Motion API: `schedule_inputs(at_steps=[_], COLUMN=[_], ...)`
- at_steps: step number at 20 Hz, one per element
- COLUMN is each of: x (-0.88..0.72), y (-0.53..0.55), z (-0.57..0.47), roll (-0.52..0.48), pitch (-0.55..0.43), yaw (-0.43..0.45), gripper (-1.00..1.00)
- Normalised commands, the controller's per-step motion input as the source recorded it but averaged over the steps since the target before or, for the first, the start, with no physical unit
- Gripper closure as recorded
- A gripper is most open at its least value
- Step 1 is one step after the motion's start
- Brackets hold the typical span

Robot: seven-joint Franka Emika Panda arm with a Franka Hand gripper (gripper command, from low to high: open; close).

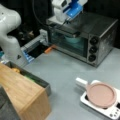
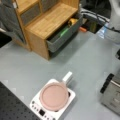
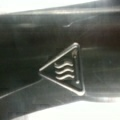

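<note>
A grey bench (image 1: 65,72) carries a wooden drawer unit (image 2: 47,22) and a toaster oven (image 1: 85,37), a teal bowl (image 1: 73,39) apparently inside. The gripper (image 1: 65,22) rests on the oven's top front edge; whether its fingers are parted is unclear. A pink-lidded pan (image 1: 101,95) sits on a white hot plate (image 1: 110,111).

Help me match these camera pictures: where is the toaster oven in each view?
Front view: toaster oven at the top, gripper over its top.
Front view: only its knobbed corner at the right edge.
Wrist view: its metal top with the hot-surface triangle fills the picture.
Shared landmark: the pink pan on a white hot plate.
</note>
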Motion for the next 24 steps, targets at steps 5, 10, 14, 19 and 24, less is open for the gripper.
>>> schedule_inputs(at_steps=[5, 10, 14, 19, 24], x=[-0.23, -0.23, -0.23, -0.22, -0.2], y=[-0.05, -0.05, -0.05, -0.06, -0.21], z=[-0.19, -0.19, -0.19, -0.22, -0.37], roll=[0.234, 0.233, 0.233, 0.309, 0.34], pitch=[-0.153, -0.153, -0.153, -0.247, -0.244], yaw=[-0.03, -0.03, -0.03, 0.079, 0.099], gripper=[-1.0, -1.0, -1.0, -1.0, -1.0])
